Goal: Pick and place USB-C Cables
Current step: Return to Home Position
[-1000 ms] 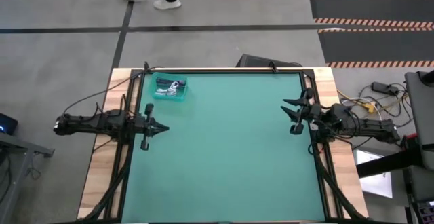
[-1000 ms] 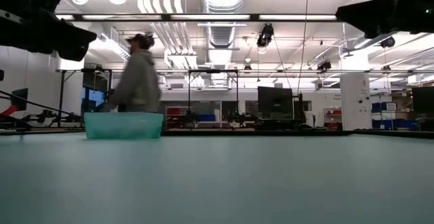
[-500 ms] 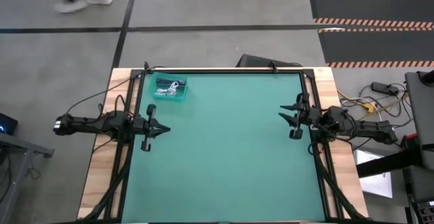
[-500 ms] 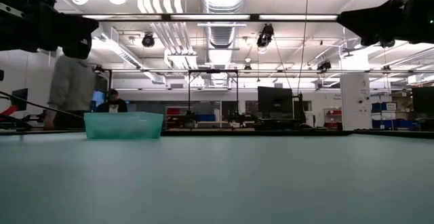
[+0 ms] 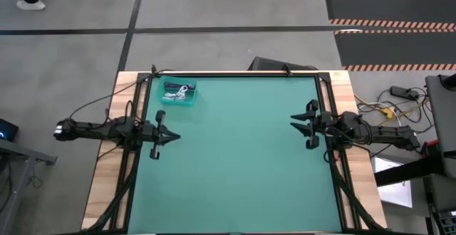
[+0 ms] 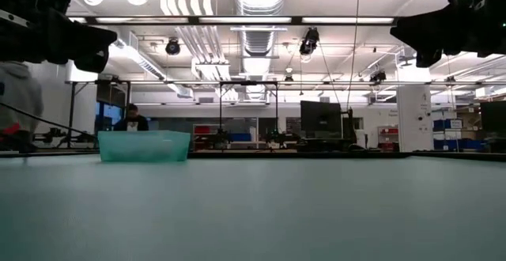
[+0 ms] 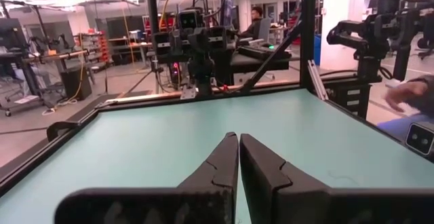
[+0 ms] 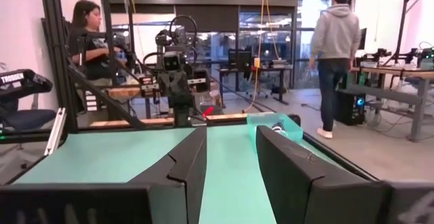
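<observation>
- Cables [image 5: 179,90] lie bundled in the teal tray [image 5: 192,102] at the far left corner of the tabletop [image 5: 242,171]; none shows elsewhere on it
- Left pincer [image 5: 171,137] hovers closed and empty at the left edge, near the tray
- Right pincer [image 5: 296,123] hovers at the right edge, fingers apart, holding nothing
- Likely risk: a homeward swing of the left pincer clips the tray, shoving it or spilling cables; the right pincer is well apart from it

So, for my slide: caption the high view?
USB-C cables in the teal tray; left gripper shut, right gripper open.
</observation>
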Available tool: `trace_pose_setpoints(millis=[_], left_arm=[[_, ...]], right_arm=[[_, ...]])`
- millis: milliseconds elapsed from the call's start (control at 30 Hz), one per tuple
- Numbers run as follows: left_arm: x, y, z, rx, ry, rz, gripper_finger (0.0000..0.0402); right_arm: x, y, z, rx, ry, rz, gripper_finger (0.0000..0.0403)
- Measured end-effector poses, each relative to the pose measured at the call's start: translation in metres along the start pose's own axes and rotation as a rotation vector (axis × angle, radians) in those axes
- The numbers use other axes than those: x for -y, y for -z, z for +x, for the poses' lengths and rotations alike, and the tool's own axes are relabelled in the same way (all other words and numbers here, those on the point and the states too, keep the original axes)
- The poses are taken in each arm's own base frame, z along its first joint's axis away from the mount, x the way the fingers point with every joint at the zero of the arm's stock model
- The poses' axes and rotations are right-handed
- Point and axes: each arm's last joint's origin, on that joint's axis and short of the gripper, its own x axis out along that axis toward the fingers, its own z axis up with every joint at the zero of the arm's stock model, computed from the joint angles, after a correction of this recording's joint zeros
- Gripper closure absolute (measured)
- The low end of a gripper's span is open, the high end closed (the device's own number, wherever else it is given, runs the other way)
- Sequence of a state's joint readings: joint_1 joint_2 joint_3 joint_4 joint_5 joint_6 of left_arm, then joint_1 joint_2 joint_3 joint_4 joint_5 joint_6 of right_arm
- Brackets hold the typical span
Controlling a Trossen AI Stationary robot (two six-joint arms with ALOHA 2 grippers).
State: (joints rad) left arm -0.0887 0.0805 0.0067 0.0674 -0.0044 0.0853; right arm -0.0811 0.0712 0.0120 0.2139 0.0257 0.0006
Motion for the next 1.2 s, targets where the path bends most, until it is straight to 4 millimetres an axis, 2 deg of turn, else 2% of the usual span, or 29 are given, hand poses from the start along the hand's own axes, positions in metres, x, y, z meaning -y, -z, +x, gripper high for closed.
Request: trace_pose_setpoints(millis=[1200], left_arm=[[0.0009, 0.0098, 0.0068, -0.116, 0.01, 0.001, 0.0401]], right_arm=[[0.0, 0.0014, 0.0006, -0.012, 0.0, -0.001, 0.0284]])
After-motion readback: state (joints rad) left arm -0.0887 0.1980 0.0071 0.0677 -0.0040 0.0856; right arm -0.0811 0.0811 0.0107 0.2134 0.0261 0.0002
